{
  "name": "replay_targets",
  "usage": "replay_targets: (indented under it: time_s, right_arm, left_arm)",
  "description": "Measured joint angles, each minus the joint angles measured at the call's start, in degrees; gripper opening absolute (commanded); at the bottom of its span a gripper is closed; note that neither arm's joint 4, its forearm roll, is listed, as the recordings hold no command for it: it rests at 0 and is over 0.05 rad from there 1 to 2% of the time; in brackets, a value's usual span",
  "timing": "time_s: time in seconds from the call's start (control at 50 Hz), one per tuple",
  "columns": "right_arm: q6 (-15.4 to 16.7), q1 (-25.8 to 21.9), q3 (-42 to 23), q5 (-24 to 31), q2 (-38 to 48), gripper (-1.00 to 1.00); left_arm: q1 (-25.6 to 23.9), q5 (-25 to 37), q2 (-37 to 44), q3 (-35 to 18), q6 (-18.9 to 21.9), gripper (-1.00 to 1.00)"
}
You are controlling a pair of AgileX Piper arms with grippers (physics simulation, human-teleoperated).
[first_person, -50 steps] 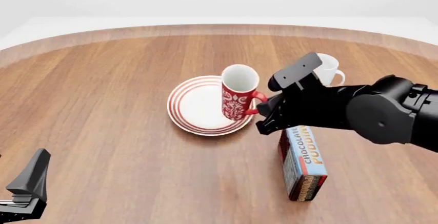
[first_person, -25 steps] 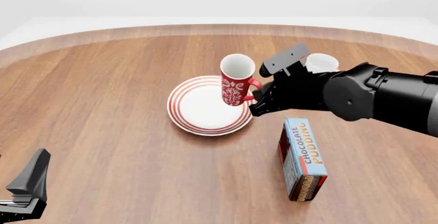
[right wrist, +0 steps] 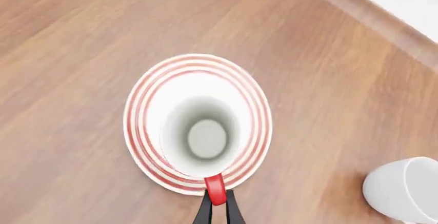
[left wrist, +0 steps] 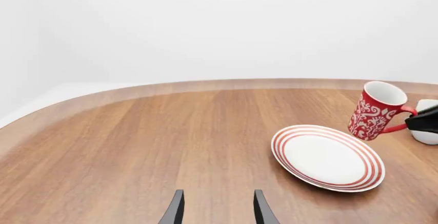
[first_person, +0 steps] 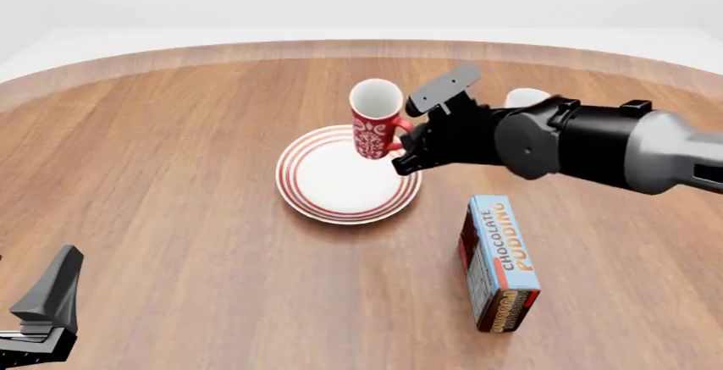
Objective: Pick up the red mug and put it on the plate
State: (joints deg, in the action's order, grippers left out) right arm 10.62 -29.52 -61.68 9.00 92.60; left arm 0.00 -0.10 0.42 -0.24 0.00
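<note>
The red mug (first_person: 372, 124) with a white pattern hangs in the air above the far right part of the plate (first_person: 328, 190), tilted a little. My right gripper (first_person: 405, 151) is shut on its red handle. In the right wrist view I look down into the mug's white inside (right wrist: 202, 136), with the plate's red rings (right wrist: 255, 112) around it and the gripper (right wrist: 216, 208) closed on the handle. The left wrist view shows the mug (left wrist: 374, 110) raised past the plate (left wrist: 327, 157). My left gripper (left wrist: 216, 209) is open and empty at the near left.
A plain white mug (first_person: 527, 99) stands behind my right arm; it also shows in the right wrist view (right wrist: 403, 189). A chocolate pudding box (first_person: 499, 261) lies at the near right of the plate.
My right gripper has carried the red mug up and to the left, from the plate's right edge to above the plate. The left arm has not moved.
</note>
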Motion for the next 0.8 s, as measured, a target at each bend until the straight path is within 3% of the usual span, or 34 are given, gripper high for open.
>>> replay_targets:
  time_s: [0.42,0.8]
  right_arm:
    - [1.4,1.1,-4.5,-2.1,6.0,-1.0]
    - [0.1,1.1,-8.3,-3.8,11.7,-1.0]
  left_arm:
    - [0.0,0.0,0.0,0.0,0.0,1.0]
    - [0.0,0.0,0.0,0.0,0.0,1.0]
